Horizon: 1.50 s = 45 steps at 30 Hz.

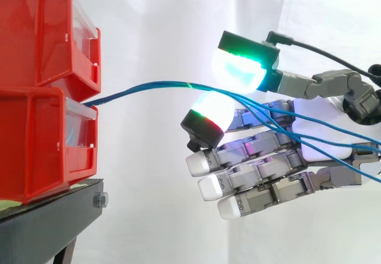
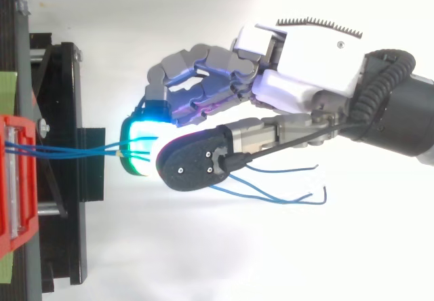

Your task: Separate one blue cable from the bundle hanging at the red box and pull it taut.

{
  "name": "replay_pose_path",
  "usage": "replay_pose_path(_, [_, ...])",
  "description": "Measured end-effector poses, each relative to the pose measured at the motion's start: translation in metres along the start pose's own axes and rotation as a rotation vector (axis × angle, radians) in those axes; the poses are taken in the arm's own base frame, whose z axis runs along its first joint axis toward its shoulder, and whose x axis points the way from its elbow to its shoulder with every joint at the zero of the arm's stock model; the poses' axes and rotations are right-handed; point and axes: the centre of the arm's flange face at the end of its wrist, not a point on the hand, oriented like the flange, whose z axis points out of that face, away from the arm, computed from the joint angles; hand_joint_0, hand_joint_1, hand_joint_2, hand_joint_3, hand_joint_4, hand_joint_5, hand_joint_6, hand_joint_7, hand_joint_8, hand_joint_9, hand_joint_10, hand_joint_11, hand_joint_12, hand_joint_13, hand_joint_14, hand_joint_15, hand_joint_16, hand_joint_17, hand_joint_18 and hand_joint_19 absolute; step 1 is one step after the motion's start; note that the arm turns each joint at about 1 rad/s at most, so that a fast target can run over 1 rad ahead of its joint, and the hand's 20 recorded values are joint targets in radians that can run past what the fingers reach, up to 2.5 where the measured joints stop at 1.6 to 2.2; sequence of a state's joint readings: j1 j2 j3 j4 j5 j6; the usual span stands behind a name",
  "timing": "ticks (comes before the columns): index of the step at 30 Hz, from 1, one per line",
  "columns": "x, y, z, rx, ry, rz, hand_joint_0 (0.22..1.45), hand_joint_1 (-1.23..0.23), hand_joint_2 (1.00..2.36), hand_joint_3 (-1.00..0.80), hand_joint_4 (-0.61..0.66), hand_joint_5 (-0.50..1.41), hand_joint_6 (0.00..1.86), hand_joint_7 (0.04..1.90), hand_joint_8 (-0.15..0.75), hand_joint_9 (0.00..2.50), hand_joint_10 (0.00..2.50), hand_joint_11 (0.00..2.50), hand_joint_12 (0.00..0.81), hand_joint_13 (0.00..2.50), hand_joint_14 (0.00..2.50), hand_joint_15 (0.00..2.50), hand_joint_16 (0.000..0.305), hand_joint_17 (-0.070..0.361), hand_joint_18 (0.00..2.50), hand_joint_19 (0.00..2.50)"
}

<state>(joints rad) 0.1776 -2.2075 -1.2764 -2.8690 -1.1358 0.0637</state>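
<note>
Pinching blue cables between fingers, beside stacked red bins on black stand.

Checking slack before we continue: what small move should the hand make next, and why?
Probably draw the hand slightly right, away from the red box. Its pads pinch the blue cables, which arc loosely from box to pinch, not taut. Several strands pass through the pinch and fan out past the palm, so loosening to drop extras may follow.
</note>
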Motion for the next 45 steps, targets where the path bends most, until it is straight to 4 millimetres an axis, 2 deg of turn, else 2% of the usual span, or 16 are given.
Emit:
replay_pose_path(2, [-0.0005,-0.0001,0.0001,0.000,-0.001,0.000,0.63,-0.74,1.02,-0.30,-0.01,-0.20,0.86,1.14,0.223,0.71,0.02,0.55,0.313,0.71,0.01,0.37,0.037,0.084,0.59,0.31])
replay_pose_path(6, [-0.0007,0.0000,0.0002,0.000,-0.001,0.000,0.65,-0.80,1.02,-0.30,-0.04,-0.20,0.87,1.14,0.221,0.71,0.02,0.55,0.313,0.71,0.02,0.37,0.038,0.085,0.61,0.32])
replay_pose_path(11, [-0.0012,-0.0002,0.0003,0.000,-0.002,0.001,0.71,-0.80,1.00,-0.49,-0.04,-0.20,0.88,1.13,0.212,0.74,0.02,0.55,0.313,0.74,0.01,0.38,0.038,0.086,0.68,0.33])
replay_pose_path(13, [-0.0015,-0.0001,0.0003,0.001,-0.003,0.001,0.71,-0.80,1.00,-0.50,-0.02,-0.20,0.88,1.12,0.211,0.75,0.02,0.56,0.310,0.75,0.01,0.38,0.038,0.085,0.69,0.34])
replay_pose_path(21, [-0.0017,-0.0003,0.0002,0.002,-0.003,0.012,0.64,-0.82,1.00,-0.50,0.05,-0.18,0.86,1.18,0.224,0.82,0.02,0.59,0.310,0.77,0.02,0.41,0.038,0.085,0.70,0.37])
replay_pose_path(26, [-0.0020,-0.0004,0.0002,0.002,-0.005,0.018,0.52,-0.83,1.00,-0.50,0.09,-0.17,0.85,1.12,0.239,0.86,0.01,0.58,0.326,0.80,0.02,0.42,0.041,0.092,0.75,0.39])
replay_pose_path(39, [-0.0031,-0.0004,0.0003,0.003,-0.006,0.021,0.46,-0.83,1.00,-0.50,0.10,-0.16,0.83,1.09,0.256,0.88,0.01,0.59,0.347,0.82,0.02,0.44,0.044,0.100,0.77,0.39])
replay_pose_path(45, [-0.0042,-0.0002,0.0005,0.002,-0.008,0.021,0.47,-0.71,1.00,-0.50,0.11,-0.16,0.82,1.08,0.255,0.88,0.02,0.60,0.349,0.82,0.02,0.44,0.045,0.100,0.77,0.39])
